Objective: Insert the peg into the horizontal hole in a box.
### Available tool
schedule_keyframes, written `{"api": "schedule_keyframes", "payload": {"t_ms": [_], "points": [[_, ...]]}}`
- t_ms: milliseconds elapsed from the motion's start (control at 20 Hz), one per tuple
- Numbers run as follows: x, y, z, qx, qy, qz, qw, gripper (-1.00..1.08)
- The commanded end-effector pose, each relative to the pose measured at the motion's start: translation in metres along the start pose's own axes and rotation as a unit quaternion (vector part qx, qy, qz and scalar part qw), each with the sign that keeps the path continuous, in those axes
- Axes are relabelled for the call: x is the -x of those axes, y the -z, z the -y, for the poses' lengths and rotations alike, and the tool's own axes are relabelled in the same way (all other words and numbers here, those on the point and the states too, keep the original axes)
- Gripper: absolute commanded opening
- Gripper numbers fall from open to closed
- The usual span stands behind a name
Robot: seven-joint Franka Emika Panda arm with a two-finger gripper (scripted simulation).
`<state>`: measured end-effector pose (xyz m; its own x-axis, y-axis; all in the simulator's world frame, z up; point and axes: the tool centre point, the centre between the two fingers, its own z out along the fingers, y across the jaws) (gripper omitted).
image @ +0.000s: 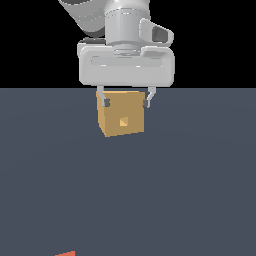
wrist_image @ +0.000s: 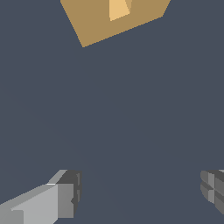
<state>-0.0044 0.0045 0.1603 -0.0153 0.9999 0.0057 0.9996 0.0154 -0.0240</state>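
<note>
Peg (image: 66, 253) lies at the exterior view's bottom edge, well apart from the box (image: 122, 120), whose hole (image: 123, 121) faces the camera. Gripper (image: 126, 103) hangs near the box, fingers spread and empty; it should travel to the peg, align along the bar, and grip squarely.

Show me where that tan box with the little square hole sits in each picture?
Exterior view: the box is centre, upper half, partly behind the open tool.
Wrist view: cut off at the picture's edge, beyond the fingers.
Shared landmark: its hole.
</note>
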Motion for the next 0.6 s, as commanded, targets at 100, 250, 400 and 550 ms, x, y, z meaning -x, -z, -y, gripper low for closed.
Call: {"api": "schedule_keyframes", "payload": {"t_ms": [100, 250, 400, 550], "points": [[0.001, 0.0, 0.0, 0.0, 0.0, 0.0, 1.0, 1.0], [0.007, -0.002, 0.002, 0.0, 0.002, 0.0, 1.0, 1.0], [0.018, -0.005, 0.005, 0.001, 0.005, 0.0, 1.0, 1.0], [0.035, -0.009, 0.009, 0.001, 0.01, 0.001, 0.9999, 1.0]]}}
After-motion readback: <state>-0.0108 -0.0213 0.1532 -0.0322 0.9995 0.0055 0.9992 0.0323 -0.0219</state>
